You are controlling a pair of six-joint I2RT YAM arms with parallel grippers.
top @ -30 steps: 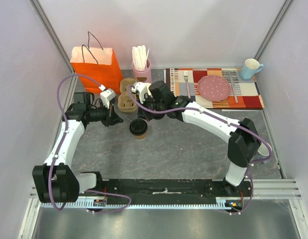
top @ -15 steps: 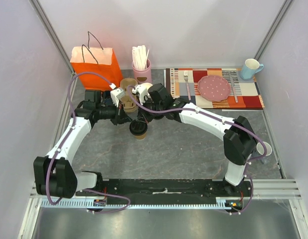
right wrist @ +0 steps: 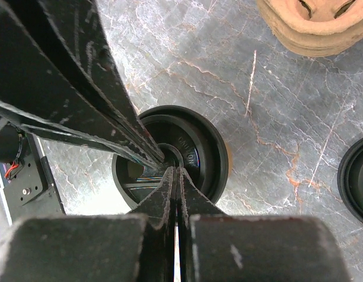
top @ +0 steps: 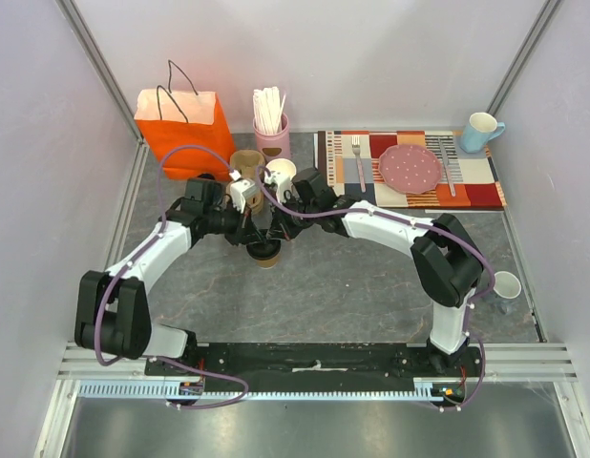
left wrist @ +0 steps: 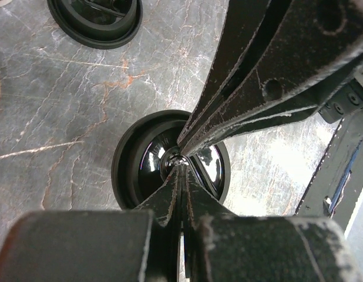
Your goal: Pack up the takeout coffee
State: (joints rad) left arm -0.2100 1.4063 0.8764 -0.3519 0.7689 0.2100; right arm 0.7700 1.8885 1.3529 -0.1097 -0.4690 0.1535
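Grey marbled tabletop (top: 352,286) with rust and white veins, brown takeout coffee (left wrist: 140,167) under glossy black lid, orange paper bag (top: 185,134) with black handles, pink holder (top: 272,141), placemat (top: 476,181) striped red, orange, cream, pink speckled plate (top: 410,168), pale blue mug (top: 480,131)

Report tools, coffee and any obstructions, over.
Left tool shut, right tool shut, tips meeting over the lid. Coffee cup upright on table, not gripped. Spare lid and carrier nearby, clear of cup.

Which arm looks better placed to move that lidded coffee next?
Probably left. The left gripper and right gripper, both shut, meet over the takeout coffee, but the orange bag stands on the left arm's side.
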